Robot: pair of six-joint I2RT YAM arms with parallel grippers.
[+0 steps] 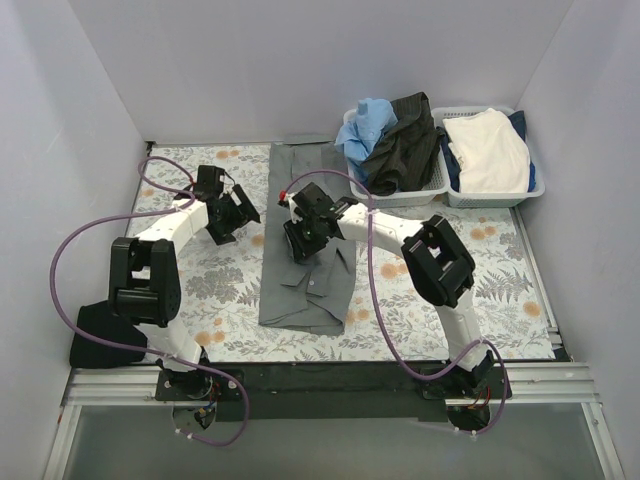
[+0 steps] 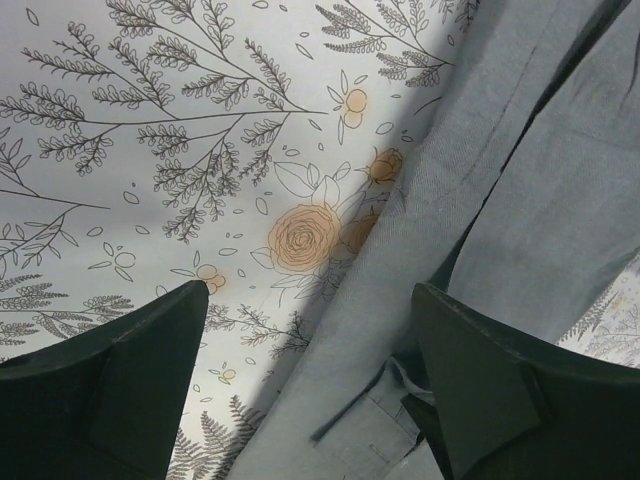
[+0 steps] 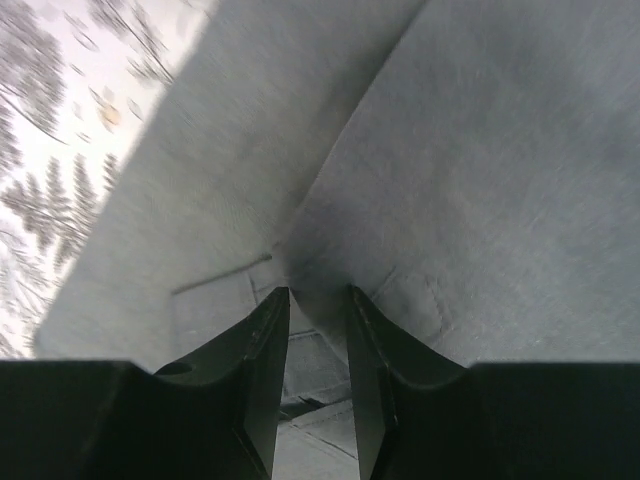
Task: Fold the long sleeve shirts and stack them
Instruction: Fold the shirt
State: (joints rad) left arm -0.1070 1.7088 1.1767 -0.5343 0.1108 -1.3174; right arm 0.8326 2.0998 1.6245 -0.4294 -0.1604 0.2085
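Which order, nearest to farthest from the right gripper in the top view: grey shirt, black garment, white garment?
1. grey shirt, directly beneath the right gripper, touching it.
2. black garment, in the nearer basket, back right.
3. white garment, in the corner basket, farthest right.
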